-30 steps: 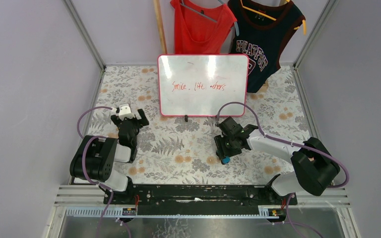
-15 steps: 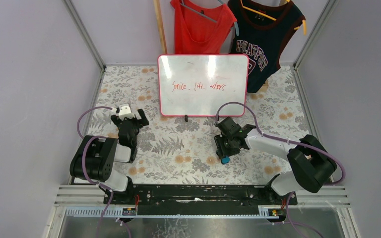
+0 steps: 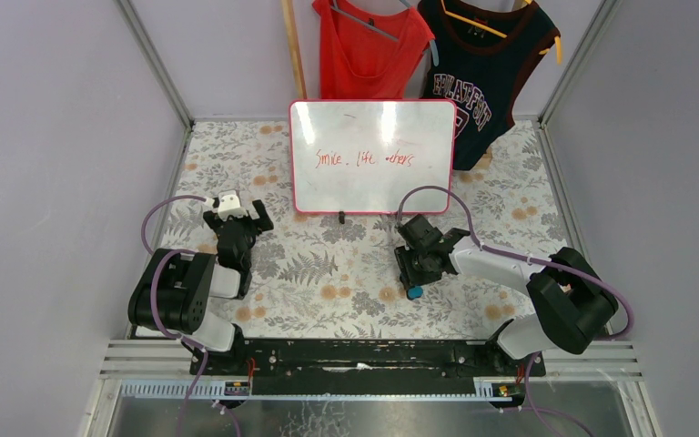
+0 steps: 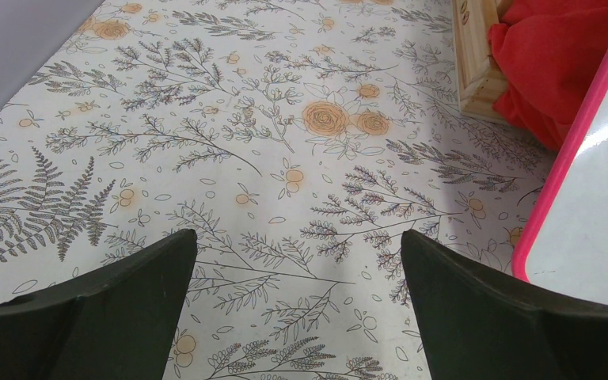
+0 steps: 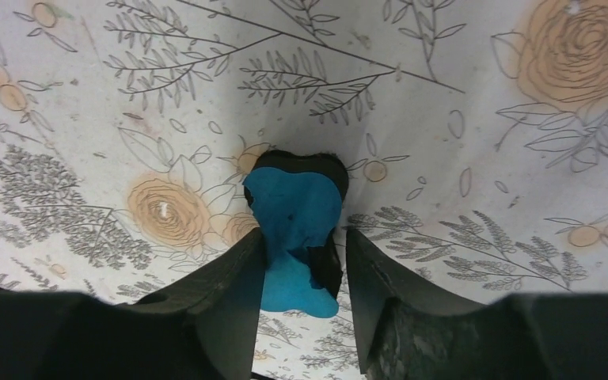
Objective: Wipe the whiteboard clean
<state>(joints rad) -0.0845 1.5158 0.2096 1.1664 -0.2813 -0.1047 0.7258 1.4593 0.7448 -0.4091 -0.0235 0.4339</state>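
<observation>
Blue eraser (image 5: 293, 214) half-hidden inside right tool (image 5: 305, 241) — grip unclear; left tool (image 4: 298, 245) wide open.

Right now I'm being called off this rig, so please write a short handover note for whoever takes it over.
Left hand: open, empty, low over the table, left of the whiteboard.
Right hand: down at the table, fingers either side of the blue eraser; a firm grip cannot be told.
Done: nothing erased; the red writing is all there.
Left: grip the eraser, lift it, wipe the board.
</observation>
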